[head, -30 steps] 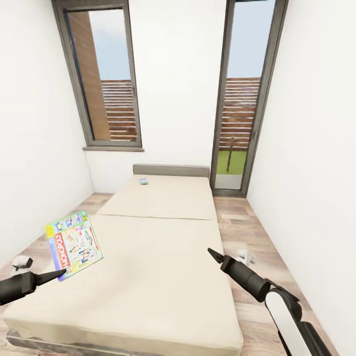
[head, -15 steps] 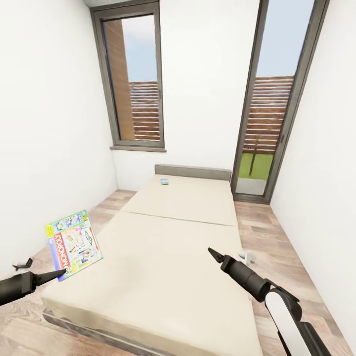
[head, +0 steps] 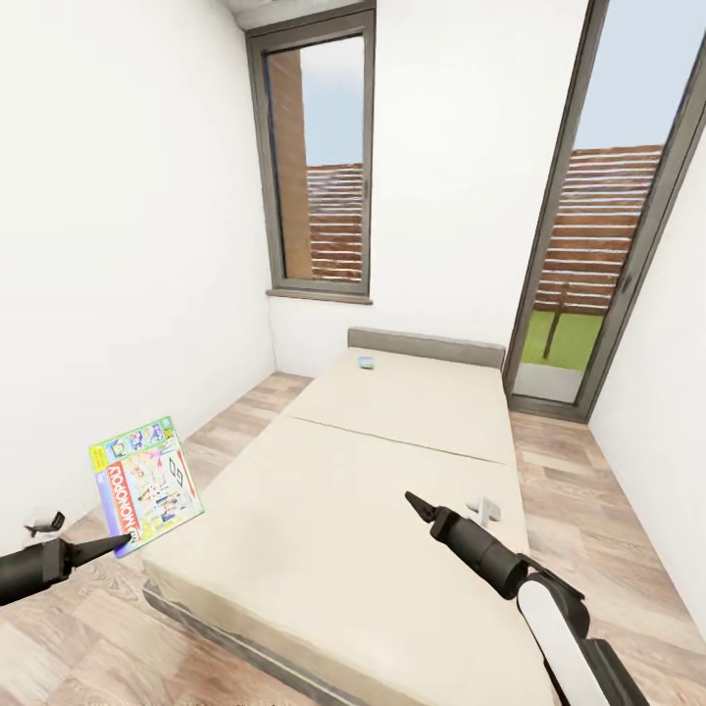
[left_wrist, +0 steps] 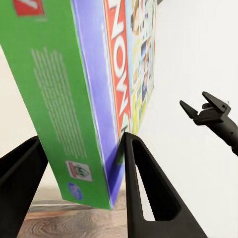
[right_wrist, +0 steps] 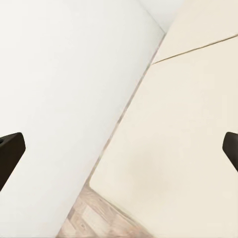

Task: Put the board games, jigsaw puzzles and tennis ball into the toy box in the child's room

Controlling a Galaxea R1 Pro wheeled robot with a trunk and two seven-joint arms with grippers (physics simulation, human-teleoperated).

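Swinging leftward, the head camera is now showing the bed [head: 392,490] shifted to the right and more bare floor [head: 88,637] at the left, while both arms are keeping their places in the picture. The left claw [head: 126,538] is staying clamped on the bottom edge of the Monopoly board game [head: 147,483], its two fingers [left_wrist: 144,198] pressing either face of the thin box. That box is standing nearly upright above the claw, long axis running up and slightly away from it, printed cover turned toward the head camera. The right claw [head: 410,500] is hovering over the bed with its fingers well apart, holding nothing. A second small game box [head: 366,362] is lying far ahead of both claws, near the headboard. As I judge it, the grip is catching only one narrow edge, so a quick turn of the base could be levering the tall box sideways and letting it slip or twist out.
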